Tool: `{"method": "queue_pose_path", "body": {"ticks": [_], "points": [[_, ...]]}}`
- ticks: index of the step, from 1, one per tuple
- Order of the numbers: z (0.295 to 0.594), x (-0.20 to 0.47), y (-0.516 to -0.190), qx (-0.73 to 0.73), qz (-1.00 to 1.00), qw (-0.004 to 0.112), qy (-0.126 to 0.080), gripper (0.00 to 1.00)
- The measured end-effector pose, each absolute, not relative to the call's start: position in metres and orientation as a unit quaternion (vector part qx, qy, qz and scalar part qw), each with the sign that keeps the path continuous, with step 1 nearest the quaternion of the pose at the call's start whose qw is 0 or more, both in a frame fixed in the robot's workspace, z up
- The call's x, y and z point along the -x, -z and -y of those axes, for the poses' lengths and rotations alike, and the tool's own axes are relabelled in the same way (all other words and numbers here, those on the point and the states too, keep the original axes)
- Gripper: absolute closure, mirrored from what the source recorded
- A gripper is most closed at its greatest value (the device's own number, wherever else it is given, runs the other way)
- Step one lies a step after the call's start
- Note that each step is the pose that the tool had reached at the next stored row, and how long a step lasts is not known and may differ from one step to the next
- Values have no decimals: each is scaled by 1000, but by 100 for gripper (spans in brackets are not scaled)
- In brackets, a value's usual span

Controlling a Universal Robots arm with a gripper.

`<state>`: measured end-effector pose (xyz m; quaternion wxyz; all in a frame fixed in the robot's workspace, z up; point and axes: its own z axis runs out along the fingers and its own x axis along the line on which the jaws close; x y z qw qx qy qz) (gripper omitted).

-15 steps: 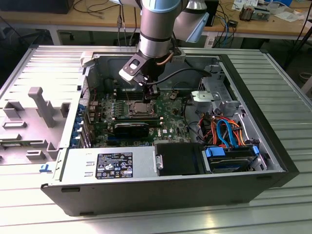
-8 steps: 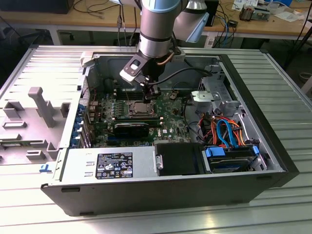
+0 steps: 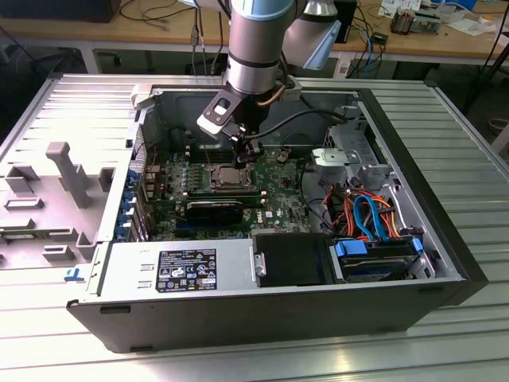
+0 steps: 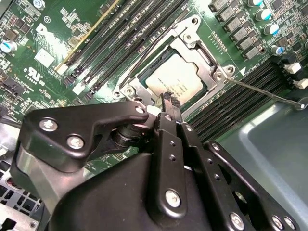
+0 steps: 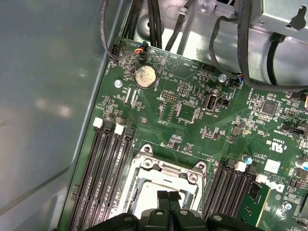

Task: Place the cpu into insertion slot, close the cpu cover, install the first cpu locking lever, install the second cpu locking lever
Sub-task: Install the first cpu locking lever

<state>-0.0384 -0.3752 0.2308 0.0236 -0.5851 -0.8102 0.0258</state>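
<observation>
The cpu [image 4: 177,83], a square chip with a silvery top, lies in the insertion slot [image 3: 227,177] on the green board. The cpu cover [image 4: 204,63], a silver frame, lies flat around the chip; in the first wrist view the cpu cover [image 5: 166,168] shows its hinge end. One thin locking lever [image 4: 264,91] sticks out from a socket corner across the memory slots. A second lever [image 4: 144,54] runs along the socket's side. My gripper [image 4: 168,100] hovers just over the socket's edge, fingers shut with nothing between them; the gripper [image 3: 246,155] stands beside the socket.
Black memory slots [image 5: 108,183] flank the socket on both sides. A coin battery [image 5: 145,76] and loose cables [image 5: 154,24] lie beyond. A power supply [image 3: 175,270], a black block [image 3: 215,211] and a drive bay with orange and blue cables [image 3: 366,215] crowd the case.
</observation>
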Motion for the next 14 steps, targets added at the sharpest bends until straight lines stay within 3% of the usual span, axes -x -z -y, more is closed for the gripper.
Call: {"method": "queue_pose_path", "body": {"ticks": [14], "points": [[375,38,-231,565,824,23,-26,89]]}}
